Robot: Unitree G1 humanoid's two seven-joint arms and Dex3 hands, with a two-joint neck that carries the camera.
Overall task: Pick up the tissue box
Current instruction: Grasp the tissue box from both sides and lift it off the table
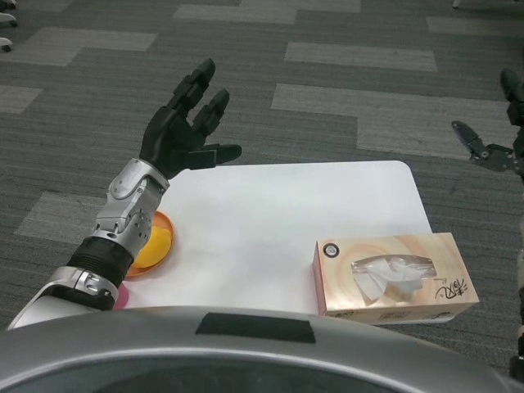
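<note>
The tissue box (393, 277) is peach-coloured with a white tissue showing in its top slot. It lies flat at the near right corner of the white table (278, 221). My left hand (182, 131) hovers above the table's far left corner, fingers spread, holding nothing. My right hand (501, 131) is mostly cut off at the picture's right edge, well above and beyond the box; the fingers that show are spread apart and hold nothing.
An orange dish (152, 244) sits at the table's left edge, partly under my left forearm, with a bit of pink beneath it. Grey patterned carpet surrounds the table.
</note>
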